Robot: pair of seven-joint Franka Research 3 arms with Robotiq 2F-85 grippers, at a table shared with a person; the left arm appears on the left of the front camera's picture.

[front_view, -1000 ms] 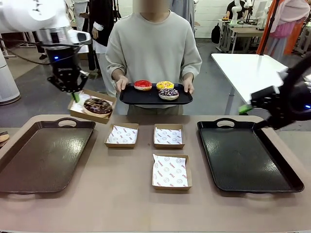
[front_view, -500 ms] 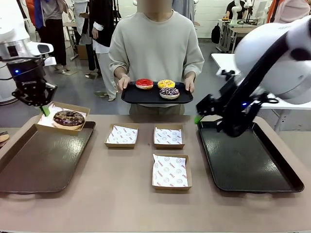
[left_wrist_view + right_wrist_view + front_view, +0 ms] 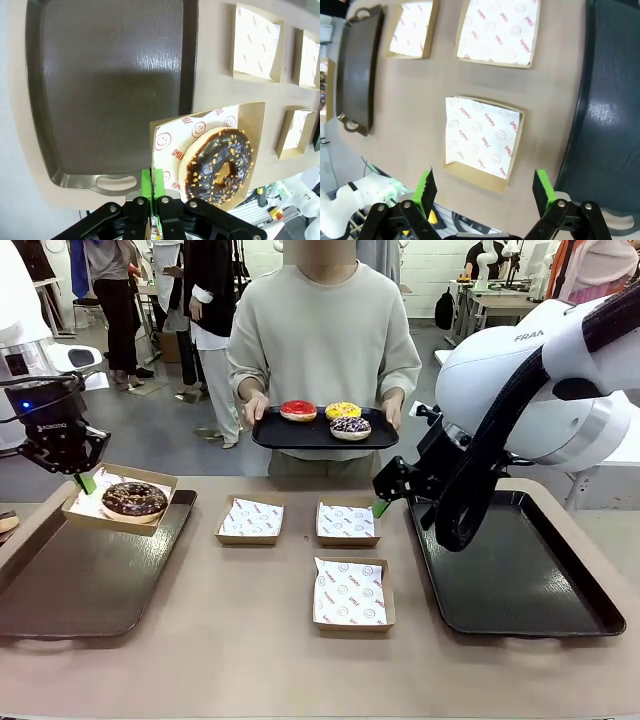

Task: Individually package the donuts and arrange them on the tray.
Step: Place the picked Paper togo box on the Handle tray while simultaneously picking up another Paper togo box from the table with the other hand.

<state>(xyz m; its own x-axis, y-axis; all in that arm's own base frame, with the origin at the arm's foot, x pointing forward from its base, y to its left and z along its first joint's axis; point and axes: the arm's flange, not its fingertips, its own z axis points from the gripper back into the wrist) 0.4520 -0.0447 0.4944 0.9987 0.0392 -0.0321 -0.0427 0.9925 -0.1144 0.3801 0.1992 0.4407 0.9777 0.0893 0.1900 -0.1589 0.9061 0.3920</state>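
Left wrist view: chocolate donut (image 3: 220,167) lies flat in cardboard box (image 3: 252,112). My left claw (image 3: 154,186) is clamped on box's near edge. Box hangs over handle-end corner of brown tray (image 3: 110,75), and bare tray floor lies ahead of claw, beyond box. Judgement: set-down calls for carry inward over tray, then descent. My right claw (image 3: 484,181), jaws apart, hovers above empty box (image 3: 482,137) on worktop (image 3: 420,100). Three other donuts (image 3: 349,427) sit on person's black tray (image 3: 270,437), across worktop, nearer my right arm.
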